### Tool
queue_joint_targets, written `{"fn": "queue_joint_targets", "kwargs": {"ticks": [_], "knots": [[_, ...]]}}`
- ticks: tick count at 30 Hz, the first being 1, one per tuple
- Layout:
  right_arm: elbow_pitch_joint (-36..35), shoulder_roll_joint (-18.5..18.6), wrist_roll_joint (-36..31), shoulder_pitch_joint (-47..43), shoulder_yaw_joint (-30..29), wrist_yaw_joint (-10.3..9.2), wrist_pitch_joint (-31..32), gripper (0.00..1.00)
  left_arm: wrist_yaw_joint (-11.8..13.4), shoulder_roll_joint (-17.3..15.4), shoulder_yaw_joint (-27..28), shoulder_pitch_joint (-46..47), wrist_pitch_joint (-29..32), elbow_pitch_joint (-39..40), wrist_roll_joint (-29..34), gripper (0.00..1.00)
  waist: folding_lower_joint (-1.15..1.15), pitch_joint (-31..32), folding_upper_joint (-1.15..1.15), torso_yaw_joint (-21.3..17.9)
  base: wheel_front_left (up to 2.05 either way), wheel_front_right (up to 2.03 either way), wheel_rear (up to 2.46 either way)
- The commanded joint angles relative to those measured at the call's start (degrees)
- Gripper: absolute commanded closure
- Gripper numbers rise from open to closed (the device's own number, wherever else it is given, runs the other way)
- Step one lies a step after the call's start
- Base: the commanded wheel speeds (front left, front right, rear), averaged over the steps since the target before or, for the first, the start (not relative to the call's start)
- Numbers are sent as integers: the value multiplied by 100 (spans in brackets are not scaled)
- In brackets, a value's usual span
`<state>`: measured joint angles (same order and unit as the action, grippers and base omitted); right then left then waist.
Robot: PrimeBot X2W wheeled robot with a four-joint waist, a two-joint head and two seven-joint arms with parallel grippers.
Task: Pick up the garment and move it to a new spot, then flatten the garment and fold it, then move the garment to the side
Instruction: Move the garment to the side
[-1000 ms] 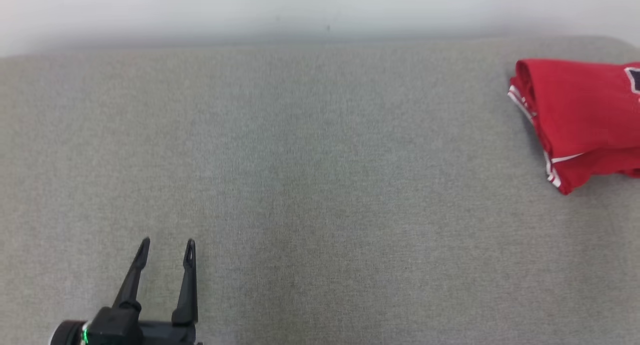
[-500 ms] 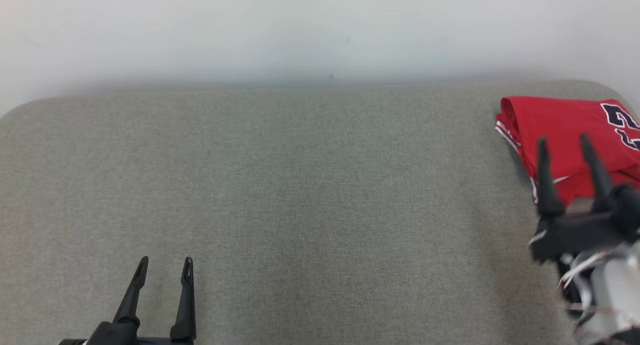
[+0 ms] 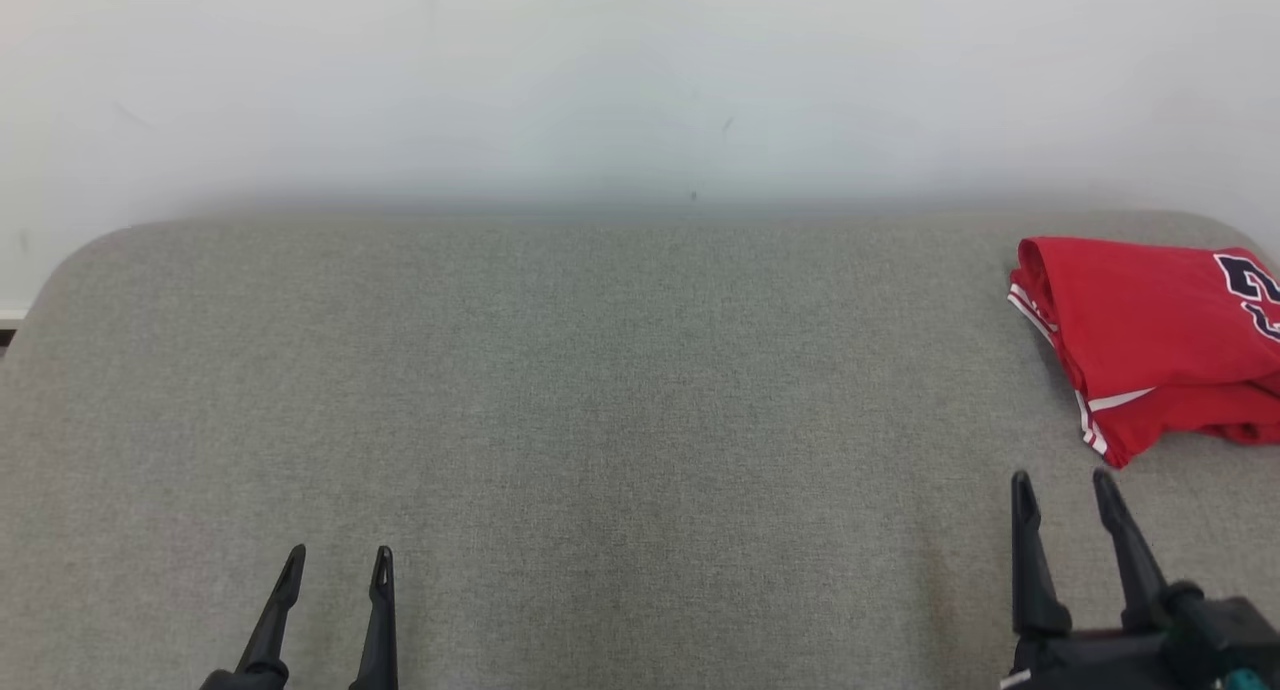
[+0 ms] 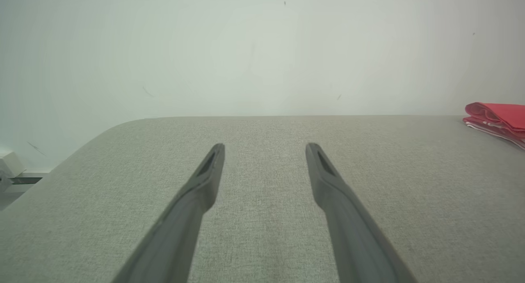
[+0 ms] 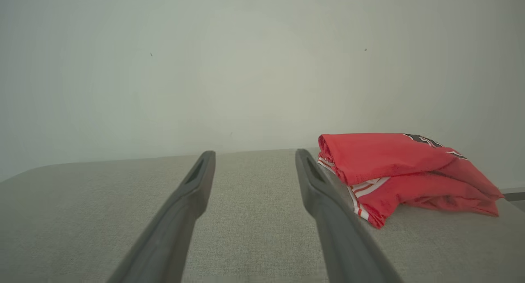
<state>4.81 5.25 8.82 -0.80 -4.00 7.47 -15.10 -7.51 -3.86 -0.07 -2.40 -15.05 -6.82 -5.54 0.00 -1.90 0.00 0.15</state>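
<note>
The folded red garment (image 3: 1150, 340) is laid at the table's (image 3: 600, 420) far right corner; the left gripper (image 3: 340, 552) and right gripper (image 3: 1061, 477) are held spread, empty. If nudged, it could be pushed off.

Left gripper (image 3: 339, 553) and right gripper (image 3: 1061, 478): two long matte-black tapered fingers (image 4: 192, 205) each, oval slot (image 4: 206, 165) near each tip. Right one: boxy black base (image 3: 1120, 660), teal dot (image 3: 1243, 680) lower right corner.

You've got the garment (image 3: 1150, 340) on the table (image 3: 600, 420) at its far right, near the wall (image 3: 600, 90) behind. Your right hand (image 3: 1061, 477) sits just before it, not touching; your left hand (image 3: 340, 552) is well apart, near left.
</note>
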Motion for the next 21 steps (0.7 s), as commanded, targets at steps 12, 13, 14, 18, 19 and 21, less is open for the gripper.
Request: {"fn": "queue_joint_targets", "kwargs": {"ticks": [12, 13, 14, 18, 19, 21], "knots": [[-70, -237, -25, -738, -80, 1, -1, 0, 6, 42, 29, -238, -17, 44, -66, 0, 0, 222, 0, 38, 0, 0, 0], [-51, -239, 4, -730, -59, 1, -1, 0, 5, 46, 39, -240, -17, 54, -70, 0, 0, 232, 0, 30, 0, 0, 0], [-34, -239, 12, -711, -43, 1, -1, 0, 6, 51, 45, -239, -17, 59, -82, 0, 0, 242, 0, 26, 0, 0, 0], [22, -241, 24, -669, -32, 1, 0, 0, 6, 36, 19, -286, -17, 22, -78, 0, 0, 274, 0, 31, 0, 0, 0], [37, -241, 16, -668, -39, 1, -1, 0, 5, 20, 2, -294, -17, 2, -91, 0, 0, 287, 0, 38, 0, 0, 0], [52, -242, 15, -671, -35, 1, -1, 0, 6, -2, 2, -300, -17, -12, -87, 0, 0, 298, 0, 43, 0, 0, 0]]}}
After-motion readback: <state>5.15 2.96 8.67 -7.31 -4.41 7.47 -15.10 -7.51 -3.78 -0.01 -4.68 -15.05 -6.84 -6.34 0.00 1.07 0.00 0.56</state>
